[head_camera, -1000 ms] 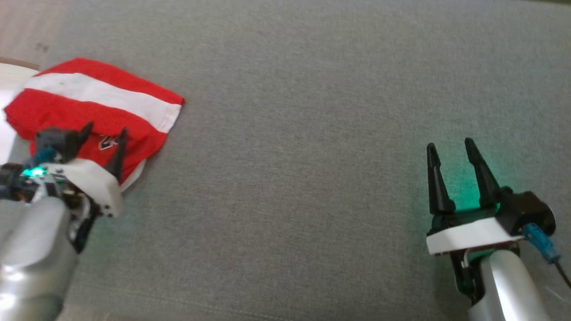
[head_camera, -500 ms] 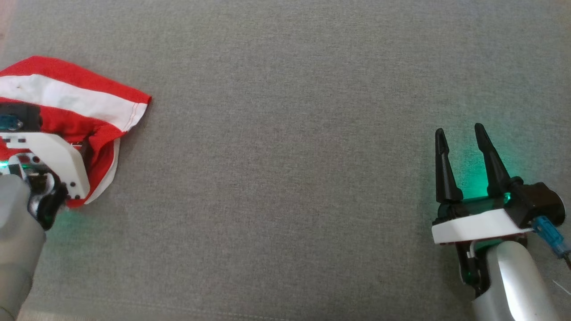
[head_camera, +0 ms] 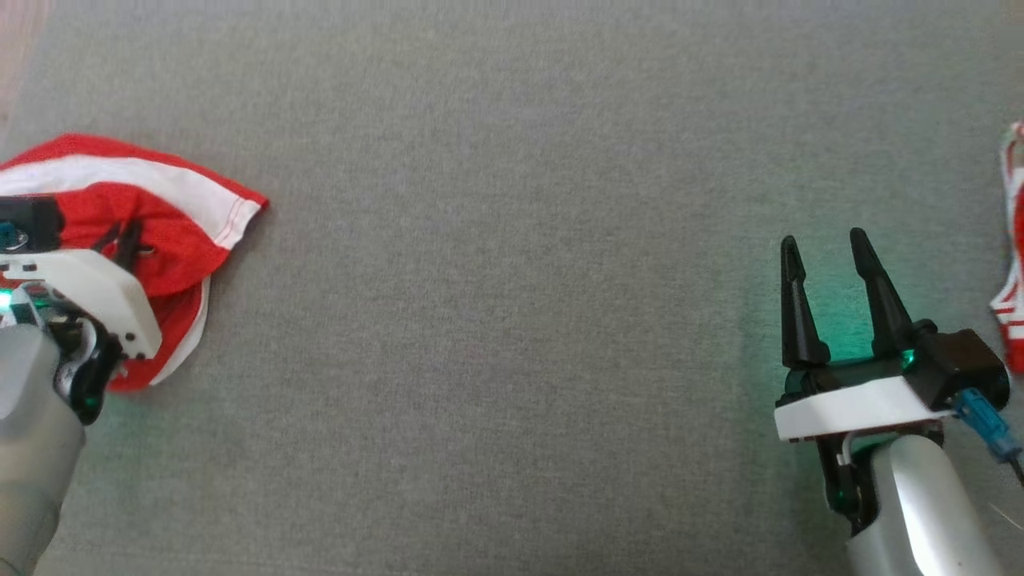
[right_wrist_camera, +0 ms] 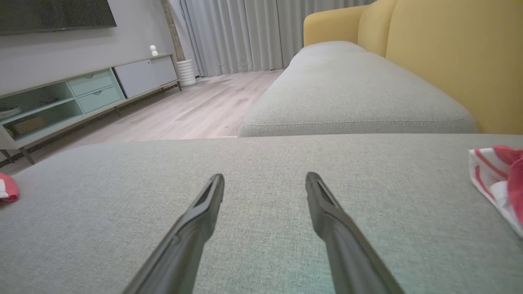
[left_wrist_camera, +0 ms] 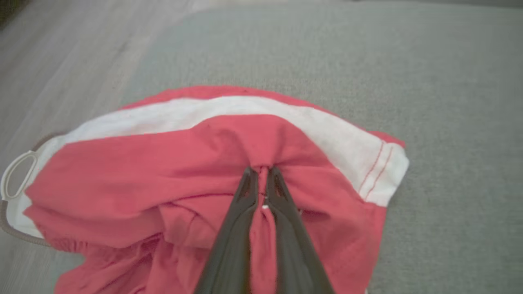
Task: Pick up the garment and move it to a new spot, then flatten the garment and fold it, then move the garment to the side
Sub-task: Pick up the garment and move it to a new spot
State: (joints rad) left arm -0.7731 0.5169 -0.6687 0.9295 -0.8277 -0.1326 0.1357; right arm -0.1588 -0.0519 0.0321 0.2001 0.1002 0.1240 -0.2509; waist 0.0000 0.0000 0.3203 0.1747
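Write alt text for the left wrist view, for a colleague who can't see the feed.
The left gripper is shut on a bunched fold of the red-and-white garment, its two dark fingers pressed together around the cloth. The garment lies crumpled on the grey cushion, with pale floor beyond the cushion's edge at the upper left.

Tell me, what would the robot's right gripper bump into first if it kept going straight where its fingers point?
Probably nothing soon. The open right gripper points across the grey cushion; the striped cloth lies off to its right. Farther on, the next sofa seat seems in line, though depth is unclear.
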